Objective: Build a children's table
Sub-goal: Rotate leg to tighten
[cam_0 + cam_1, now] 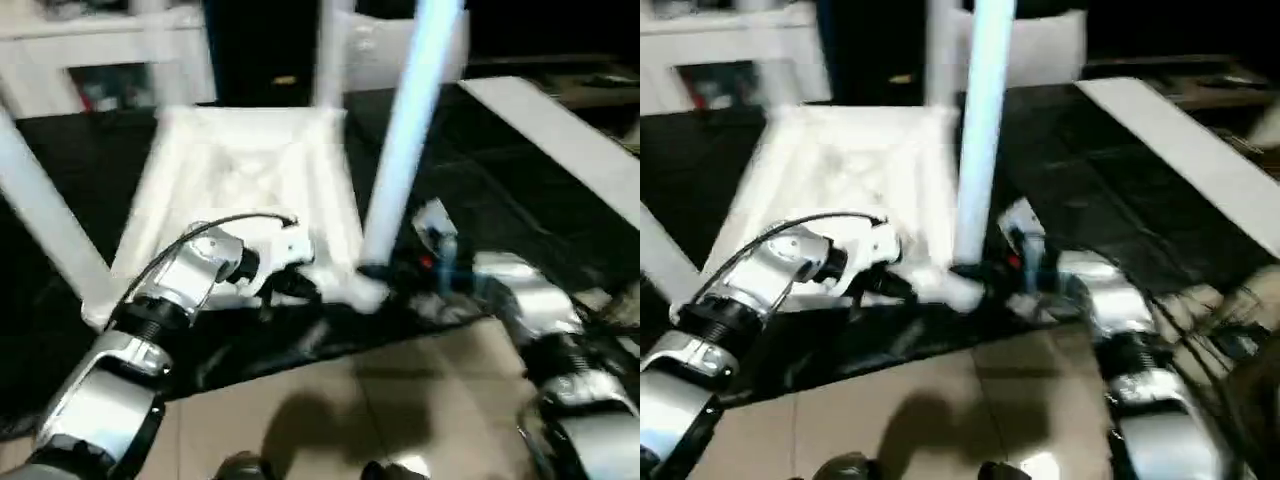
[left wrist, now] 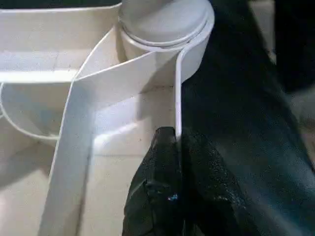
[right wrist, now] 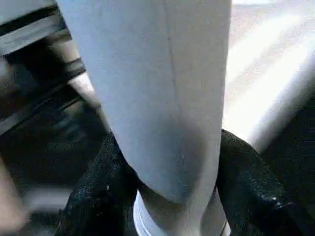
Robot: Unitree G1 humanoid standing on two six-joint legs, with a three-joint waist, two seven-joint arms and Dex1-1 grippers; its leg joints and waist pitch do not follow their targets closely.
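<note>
The children's table lies upside down on a black mat, its ribbed white top [image 1: 250, 160] facing up. A white leg [image 1: 410, 130] stands upright in the near right corner socket [image 2: 162, 24]. My right gripper [image 3: 170, 147] is shut around that leg just above the socket, one black finger [image 3: 98, 187] on each side. My left gripper [image 2: 176, 135] is shut on the thin rim wall of the top [image 2: 178, 88], right next to the same corner. Another leg [image 1: 50, 220] slants up at the left, and a third [image 1: 335, 50] rises at the back.
The black mat [image 1: 80, 150] ends at tan floor [image 1: 400, 400] close in front of me. A long white board [image 1: 570, 140] lies at the right. A white cabinet [image 1: 90, 50] stands at the back left.
</note>
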